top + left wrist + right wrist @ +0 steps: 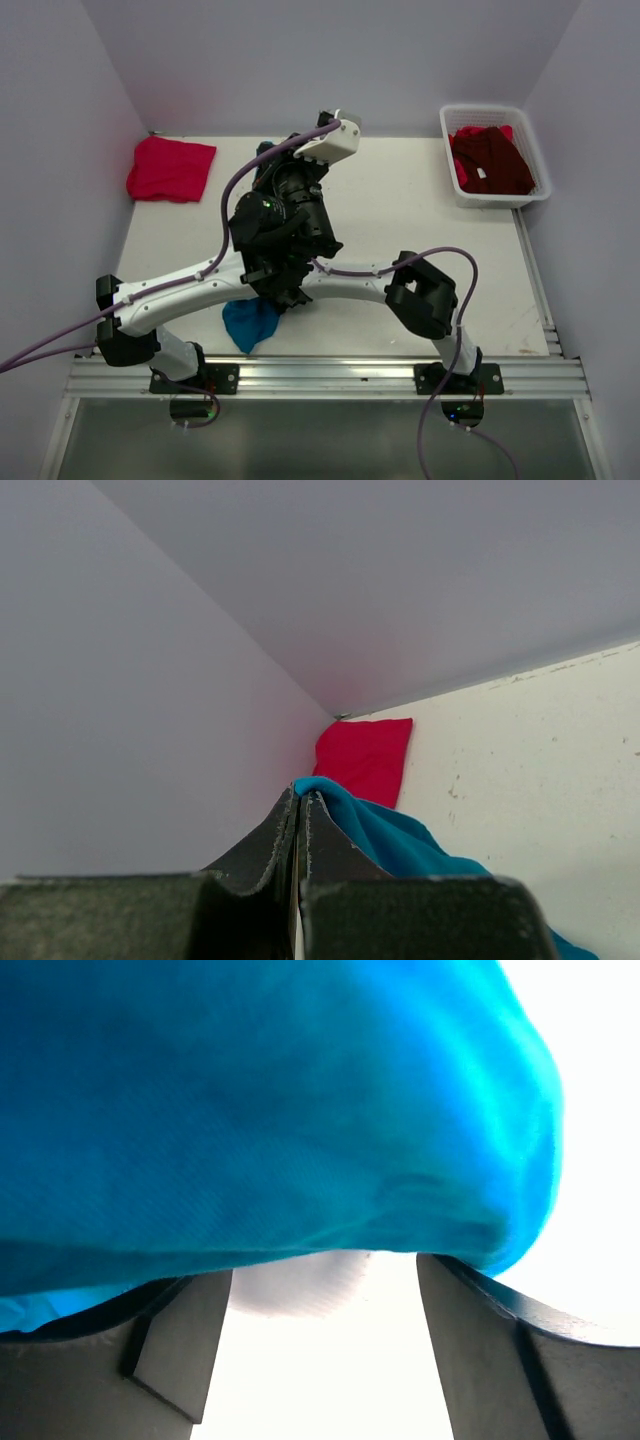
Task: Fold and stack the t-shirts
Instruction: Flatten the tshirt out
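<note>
The teal-blue t-shirt [250, 322] hangs bunched under the crossed arms near the table's front. My left gripper [268, 152] is raised over the table's middle and shut on an edge of it, as the left wrist view [300, 794] shows, with the teal cloth [400, 842] draping off to the right. My right gripper [272, 300] is open; in the right wrist view [322, 1270] the teal cloth [250, 1110] lies across its fingertips, not pinched. The pinkish-red t-shirt [170, 168] lies folded at the far left corner [365, 755]. The dark maroon t-shirt [490, 160] sits in the basket.
A white mesh basket [480, 108] stands at the far right corner. Purple-grey walls close the table at the back and both sides. Both arms cross over the table's middle, hiding most of the teal shirt. A metal rail [330, 375] runs along the front edge.
</note>
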Available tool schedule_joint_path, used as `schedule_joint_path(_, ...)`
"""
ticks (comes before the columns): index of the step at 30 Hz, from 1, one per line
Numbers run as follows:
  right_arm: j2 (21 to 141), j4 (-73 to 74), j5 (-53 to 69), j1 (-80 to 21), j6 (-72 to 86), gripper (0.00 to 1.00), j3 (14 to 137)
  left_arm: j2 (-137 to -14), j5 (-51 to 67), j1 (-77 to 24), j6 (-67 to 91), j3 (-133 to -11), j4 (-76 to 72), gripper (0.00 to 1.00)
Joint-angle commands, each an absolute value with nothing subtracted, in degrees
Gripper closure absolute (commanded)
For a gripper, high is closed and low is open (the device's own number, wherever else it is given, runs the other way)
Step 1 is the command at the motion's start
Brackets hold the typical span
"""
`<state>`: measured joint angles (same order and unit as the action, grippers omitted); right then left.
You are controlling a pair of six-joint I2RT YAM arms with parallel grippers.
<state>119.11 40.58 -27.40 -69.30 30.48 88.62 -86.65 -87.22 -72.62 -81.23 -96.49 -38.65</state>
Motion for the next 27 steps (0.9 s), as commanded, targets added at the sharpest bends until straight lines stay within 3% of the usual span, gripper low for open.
schedule_joint_path(1, 114.3, 35.5, -25.2, -66.6, 26.9, 0.20, 88.3, -85.3, -89.5, -73.5, -82.7, -96.4, -42.6, 1.00)
schedule_joint_path(5, 114.3, 30.6, -20.7, -62.5, 23.2, 0.18, 88.1, -85.3, -89.9, -73.7, -82.6, -96.1, -42.9, 1.00)
schedule_joint_path(11, 118.3, 31.7, -19.0, -57.7, 20.0, 0.38, 93.2, -84.8, -90.3, -74.3, -82.7, -95.0, -43.4, 1.00)
schedule_joint_path(13, 118.6, 31.6, -18.9, -57.7, 19.6, 0.51, 93.3, -84.6, -90.4, -74.4, -82.5, -94.7, -43.6, 1.00)
schedule_joint_path(14, 118.7, 31.5, -18.7, -57.7, 19.6, 0.70, 93.3, -84.4, -90.4, -74.4, -82.5, -94.4, -43.7, 1.00)
schedule_joint_path(17, 118.7, 30.9, -18.5, -57.6, 20.2, 1.00, 92.3, -84.3, -90.5, -74.4, -82.4, -94.0, -43.9, 1.00)
schedule_joint_path(26, 114.4, 29.5, -20.9, -57.6, 20.3, 0.99, 87.3, -84.3, -90.2, -74.4, -82.3, -93.2, -44.4, 1.00)
schedule_joint_path(27, 114.5, 29.5, -20.8, -57.6, 20.2, 0.82, 87.4, -84.2, -90.2, -74.4, -82.3, -93.1, -44.5, 1.00)
